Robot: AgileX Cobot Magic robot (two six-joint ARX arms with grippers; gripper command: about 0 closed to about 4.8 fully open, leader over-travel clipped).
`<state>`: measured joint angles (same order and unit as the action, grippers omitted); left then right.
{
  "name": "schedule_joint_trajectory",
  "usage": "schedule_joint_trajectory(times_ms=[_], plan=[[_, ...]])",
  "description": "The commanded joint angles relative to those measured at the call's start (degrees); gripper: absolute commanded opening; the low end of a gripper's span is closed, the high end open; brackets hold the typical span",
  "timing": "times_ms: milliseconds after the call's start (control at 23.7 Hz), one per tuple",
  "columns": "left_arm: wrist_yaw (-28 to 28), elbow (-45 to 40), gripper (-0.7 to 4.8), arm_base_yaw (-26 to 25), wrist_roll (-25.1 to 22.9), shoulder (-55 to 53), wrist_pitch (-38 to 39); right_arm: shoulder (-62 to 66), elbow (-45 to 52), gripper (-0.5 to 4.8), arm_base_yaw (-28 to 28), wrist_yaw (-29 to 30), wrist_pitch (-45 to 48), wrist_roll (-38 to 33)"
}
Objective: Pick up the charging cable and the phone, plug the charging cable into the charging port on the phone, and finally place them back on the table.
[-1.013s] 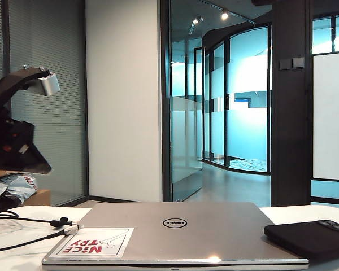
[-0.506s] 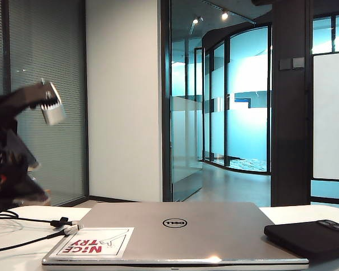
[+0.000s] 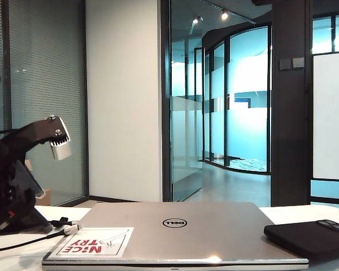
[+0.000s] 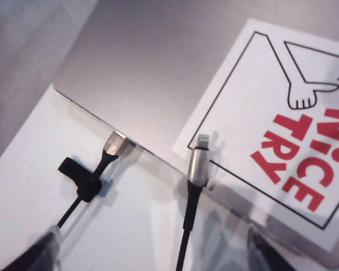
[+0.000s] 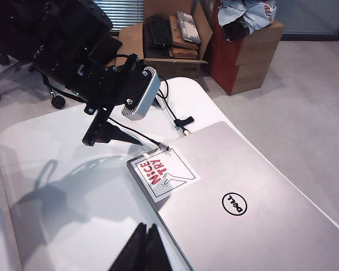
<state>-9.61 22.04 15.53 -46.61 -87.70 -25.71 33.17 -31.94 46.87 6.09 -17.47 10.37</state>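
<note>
I see the left gripper [image 4: 150, 257] low over the table [image 3: 17, 257] at the laptop's [image 3: 181, 226] 9 o'clock corner — jaws spread wide, nothing between them. The cable [image 4: 189, 214] lies under it: one silver plug tip rests on the sticker [image 4: 282, 130], a second plug touches the lid edge, tie band beside it. Right gripper [image 5: 144, 248] hangs high above the table, jaws together, empty. The phone [image 3: 311, 237] sits at the laptop's 3 o'clock, well apart from the cable.

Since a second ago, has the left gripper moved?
Yes. The left gripper has dropped, from well above the laptop lid to level with it.
</note>
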Motion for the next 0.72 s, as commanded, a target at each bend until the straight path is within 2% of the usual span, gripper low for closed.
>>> schedule_joint_trajectory(times_ms=[42, 338, 464, 717], plan=[[-0.09, 0.13, 4.21, -0.07, -0.11, -2.25, -3.82, -0.22, -0.37, -0.06, 0.02, 0.02, 1.01, 0.15], [-0.09, 0.37, 4.21, -0.07, -0.13, -6.08, -7.85, -0.22, -0.39, -0.06, 0.02, 0.02, 1.01, 0.15], [-0.09, 1.44, 3.99, -0.07, -0.17, -8.31, -7.91, -0.22, -0.39, -0.06, 0.02, 0.02, 1.01, 0.15], [-0.09, 4.46, 3.99, -0.07, -1.2, -12.83, -7.72, -0.22, -0.39, -0.06, 0.02, 0.02, 1.01, 0.15]])
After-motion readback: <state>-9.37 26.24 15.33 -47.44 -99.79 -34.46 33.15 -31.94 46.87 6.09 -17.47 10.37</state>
